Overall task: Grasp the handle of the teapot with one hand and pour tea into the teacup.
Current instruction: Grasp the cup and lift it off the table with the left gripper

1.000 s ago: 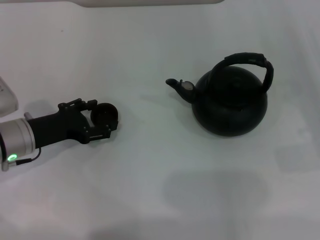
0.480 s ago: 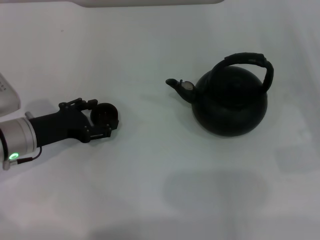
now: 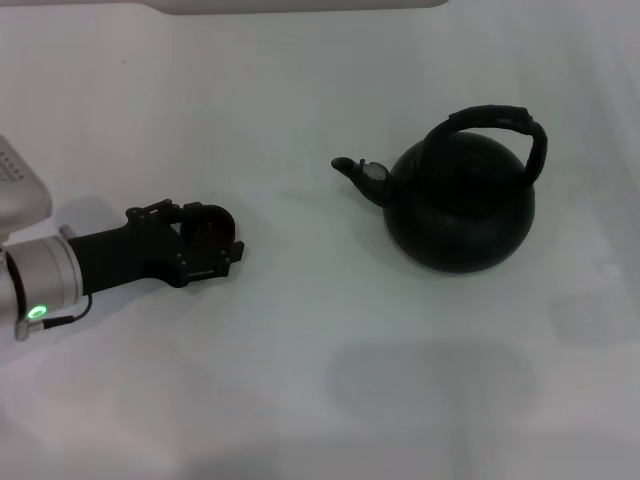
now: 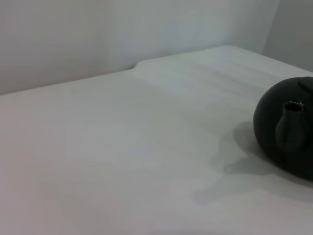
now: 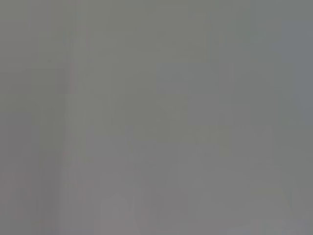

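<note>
a: two things matter on the worktop [image 3: 300, 380]: the teapot [image 3: 462, 205] and the teacup [image 3: 208, 228]. the teapot sits upright, and the teacup is well apart from it, out on the side its spout [image 3: 352, 169] faces.

b: and the tools?

a: the left tool [image 3: 205, 245] is right at the teacup, a finger on either side of it, still open around the cup, low on the worktop. the right tool is not in view, and its wrist view is blank grey.

b: which way does the teapot point?

a: its spout points toward the teacup and the left tool, so the teapot's long axis, spout to back, runs roughly along the line between the two. the handle [image 3: 500, 125] arches over the top along about that same line, free and untouched. in the left wrist view the teapot [image 4: 286, 128] shows spout-on.

b: what could go wrong from here?

a: my judgement: no hand is on the handle, and the only arm in sight is busy with the teacup. the gap from teacup to spout is wide, so a pour begun from where the teapot stands would land on the worktop. the cup is tiny against the teapot, so even a small tilt error could overshoot it. the left tool could also nudge or tip the cup as it closes.

b: any tea visible?

a: none that i can make out.
</note>
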